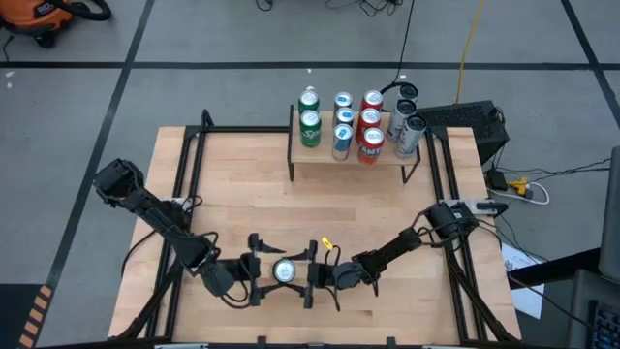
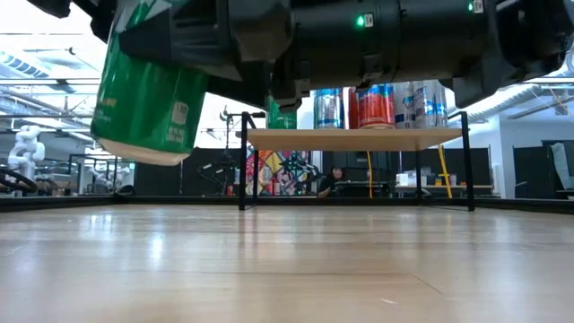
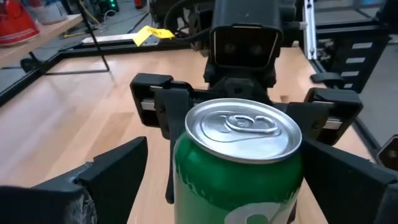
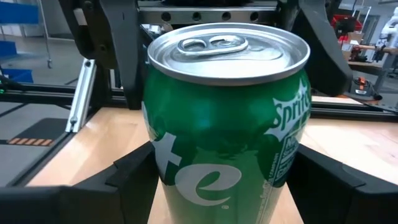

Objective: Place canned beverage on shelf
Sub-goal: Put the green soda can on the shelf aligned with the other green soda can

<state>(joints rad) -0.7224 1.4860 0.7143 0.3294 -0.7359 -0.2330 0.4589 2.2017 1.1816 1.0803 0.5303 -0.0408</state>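
While both my arms meet near the table's six o'clock edge, the green can (image 1: 284,271) hangs between them, lifted clear of the tabletop (image 1: 242,194), as the low view shows. My right gripper (image 1: 312,275) sits at the can's three o'clock side, its fingers closed against the can's sides and carrying it. My left gripper (image 1: 254,269) sits at the can's nine o'clock side, its fingers spread as wide as they go around the can; I cannot tell whether they touch it. The can stands nearly upright, its silver lid facing up, leaning slightly in the low view. The shelf (image 1: 349,163) stands well apart at the table's twelve o'clock edge, already carrying rows of cans (image 1: 345,121): green at its nine o'clock end, then blue, red and silver.
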